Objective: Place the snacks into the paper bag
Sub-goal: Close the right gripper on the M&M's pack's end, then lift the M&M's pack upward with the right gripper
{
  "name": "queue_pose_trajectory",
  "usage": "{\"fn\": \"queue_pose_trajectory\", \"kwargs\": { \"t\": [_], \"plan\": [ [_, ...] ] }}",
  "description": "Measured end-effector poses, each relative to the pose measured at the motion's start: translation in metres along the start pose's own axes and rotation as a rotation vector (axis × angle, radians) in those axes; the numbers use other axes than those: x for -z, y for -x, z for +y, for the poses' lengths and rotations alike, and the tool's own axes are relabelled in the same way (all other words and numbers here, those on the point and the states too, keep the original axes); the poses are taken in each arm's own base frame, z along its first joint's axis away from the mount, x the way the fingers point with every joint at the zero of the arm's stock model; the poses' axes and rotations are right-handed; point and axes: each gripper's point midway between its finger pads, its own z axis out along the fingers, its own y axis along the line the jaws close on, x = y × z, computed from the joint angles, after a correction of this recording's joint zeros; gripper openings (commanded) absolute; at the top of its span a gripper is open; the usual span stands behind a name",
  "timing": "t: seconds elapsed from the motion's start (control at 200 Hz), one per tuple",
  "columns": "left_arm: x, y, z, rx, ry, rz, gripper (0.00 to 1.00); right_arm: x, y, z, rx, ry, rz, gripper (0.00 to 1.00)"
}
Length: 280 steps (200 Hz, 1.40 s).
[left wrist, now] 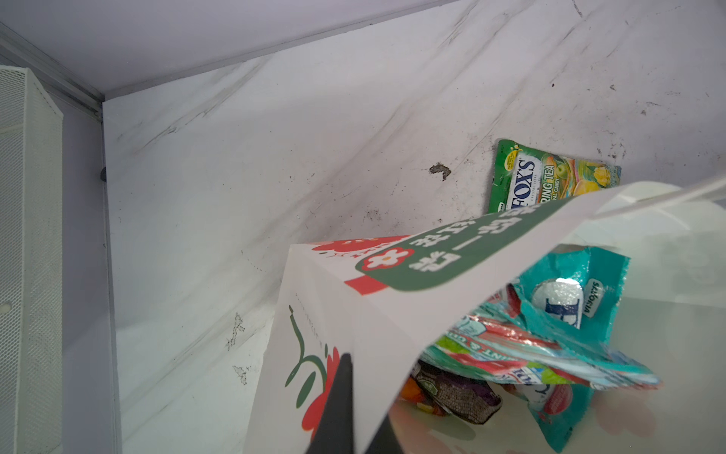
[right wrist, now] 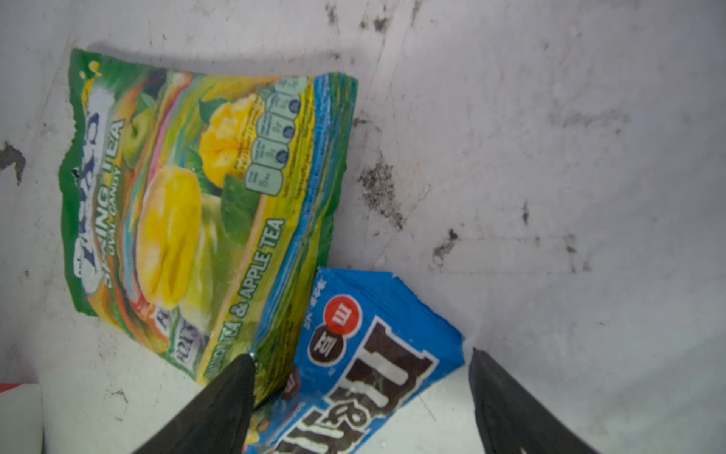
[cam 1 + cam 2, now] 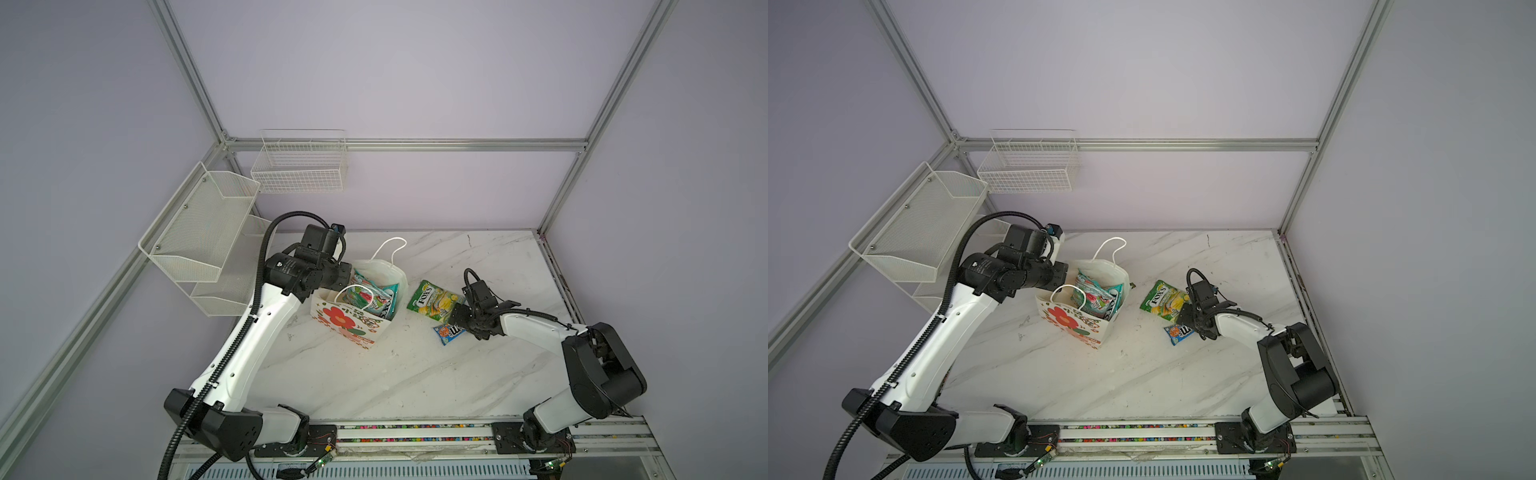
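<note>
Overall: paper bag [image 3: 347, 328] on scuffed marble tabletop [image 3: 415, 374]; lilac walls [image 3: 415, 62].

The paper bag [image 3: 349, 328] is showing white with a red flower and a green band of white characters. The FOX'S packet [image 3: 430, 301] is showing green and yellow, the m&m's packet [image 3: 451, 333] blue with brown lettering, the bench [image 3: 415, 374] grey-veined white marble.

Top views high, looking down (nearly identical), wrist cameras near table [image 1: 275, 157]
</note>
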Motion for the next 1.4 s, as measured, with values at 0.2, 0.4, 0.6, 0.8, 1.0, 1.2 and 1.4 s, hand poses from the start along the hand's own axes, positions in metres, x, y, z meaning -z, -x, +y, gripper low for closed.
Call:
{"fn": "queue_pose_trajectory", "kwargs": {
  "t": [0.2, 0.4, 0.6, 0.8, 1.0, 1.2, 1.4],
  "plan": [
    [-0.003, 0.002, 0.01, 0.025, 0.013, -0.001, 0.0, -0.005, -0.01, 0.008, 0.034, -0.001, 0.005, 0.58],
    [-0.002, 0.002, 0.008, 0.028, -0.001, -0.002, 0.0, -0.01, -0.009, 0.017, 0.04, 0.036, 0.006, 0.36],
    [0.0, 0.002, 0.008, 0.03, -0.002, -0.007, 0.0, -0.006, -0.007, 0.02, 0.046, 0.045, -0.007, 0.23],
    [0.0, 0.002, 0.009, 0.034, -0.007, -0.006, 0.0, 0.013, -0.002, 0.019, 0.07, 0.022, -0.043, 0.21],
    [0.0, 0.002, 0.007, 0.034, -0.015, -0.006, 0.0, 0.041, 0.014, 0.026, 0.08, 0.03, -0.117, 0.17],
    [0.0, 0.002, 0.007, 0.034, -0.018, -0.006, 0.0, 0.061, 0.028, 0.03, 0.089, 0.021, -0.171, 0.13],
    [0.0, 0.002, 0.006, 0.035, -0.024, -0.007, 0.0, 0.097, 0.038, 0.048, 0.109, 0.088, -0.242, 0.12]
  ]
}}
